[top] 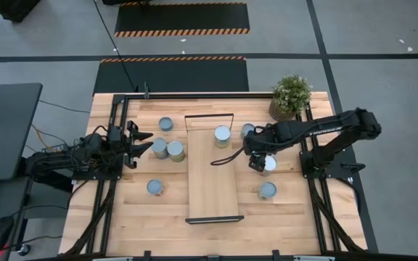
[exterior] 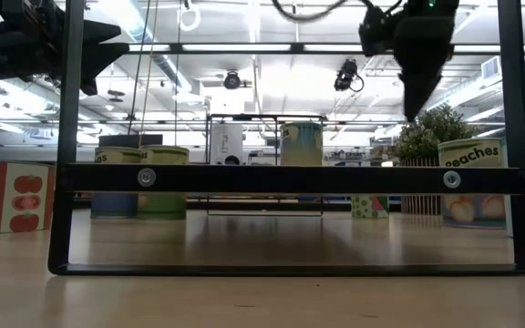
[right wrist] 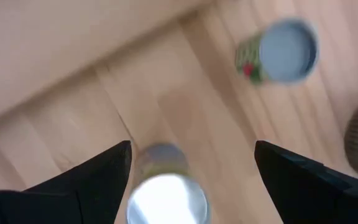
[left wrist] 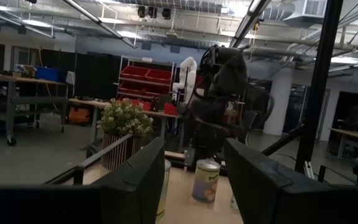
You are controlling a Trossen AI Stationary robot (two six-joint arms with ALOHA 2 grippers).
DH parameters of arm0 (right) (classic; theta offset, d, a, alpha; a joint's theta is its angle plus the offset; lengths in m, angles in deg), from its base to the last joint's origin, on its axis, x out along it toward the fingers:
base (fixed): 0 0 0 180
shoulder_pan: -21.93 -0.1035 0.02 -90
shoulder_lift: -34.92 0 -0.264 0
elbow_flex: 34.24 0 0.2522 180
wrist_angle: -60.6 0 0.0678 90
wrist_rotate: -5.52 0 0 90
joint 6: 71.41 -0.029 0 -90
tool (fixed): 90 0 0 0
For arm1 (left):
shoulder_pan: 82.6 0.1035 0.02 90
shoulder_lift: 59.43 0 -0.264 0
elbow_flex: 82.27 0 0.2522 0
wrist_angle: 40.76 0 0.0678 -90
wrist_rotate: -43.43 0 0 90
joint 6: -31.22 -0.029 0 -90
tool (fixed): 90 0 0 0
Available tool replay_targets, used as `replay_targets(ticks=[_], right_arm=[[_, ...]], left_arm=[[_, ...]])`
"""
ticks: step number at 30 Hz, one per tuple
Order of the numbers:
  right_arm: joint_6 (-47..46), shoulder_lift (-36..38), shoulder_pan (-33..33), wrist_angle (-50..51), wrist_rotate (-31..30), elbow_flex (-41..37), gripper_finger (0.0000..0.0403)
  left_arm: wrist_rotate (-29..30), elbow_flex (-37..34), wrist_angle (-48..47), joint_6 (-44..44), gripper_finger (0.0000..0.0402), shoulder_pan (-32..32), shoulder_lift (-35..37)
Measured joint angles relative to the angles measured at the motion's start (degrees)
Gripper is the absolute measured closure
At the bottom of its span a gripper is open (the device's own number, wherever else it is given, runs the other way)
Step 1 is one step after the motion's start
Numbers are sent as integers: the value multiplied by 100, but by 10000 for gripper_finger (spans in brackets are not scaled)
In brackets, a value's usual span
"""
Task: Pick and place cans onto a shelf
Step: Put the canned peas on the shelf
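Right gripper (top: 260, 162): fingers spread apart, holding nothing, hanging above a can (top: 268, 165) on the worktop (top: 144, 217) just right of the shelf (top: 212, 196); in the right wrist view (right wrist: 191, 186) the can's shiny top (right wrist: 166, 198) lies straight below, between the two fingers, not touched.
Left gripper (top: 138, 142): fingers apart, empty, at the left side of the worktop, pointing toward two cans.
Shelf: long light-wood board lying down the middle of the worktop, with a black frame bar at each short end; the near bar fills the low view (exterior: 290, 178).
Can on shelf (top: 222, 135): stands upright near the far end of the board.
Cans left of shelf: two (top: 160, 148) (top: 175, 151) touching each other, just in front of the left gripper; one (top: 165, 124) farther back; one (top: 155, 188) nearer the front.
Cans right of shelf: one (top: 248, 130) beside the plant and close to the right arm; one (top: 267, 191) toward the front, apart from the gripper; a second can (right wrist: 278, 51) with a green and red label shows beyond in the right wrist view.
Plant (top: 290, 96): potted, green, at the far right corner of the worktop, near the right arm's reach but apart from its gripper.
Writing: a can at the right of the low view (exterior: 470, 182) reads "eaches" with peaches pictured; a can at its left edge (exterior: 12, 196) shows tomatoes.
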Motion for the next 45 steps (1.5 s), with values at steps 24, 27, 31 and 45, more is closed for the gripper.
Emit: replay_targets(ticks=[24,27,31,45], right_arm=[[-276,-51,0,-6,393,-27,29],[-278,-54,0,-143,382,-257,27],[-107,-55,-3,-741,211,-632,27],[1635,1005,32,-3890,-1309,-2395,30]], left_arm=[[0,0,4,2,230,0,0],[0,0,4,2,230,1,0],[0,0,4,0,230,1,0],[502,-1,90,-56,230,0,0]])
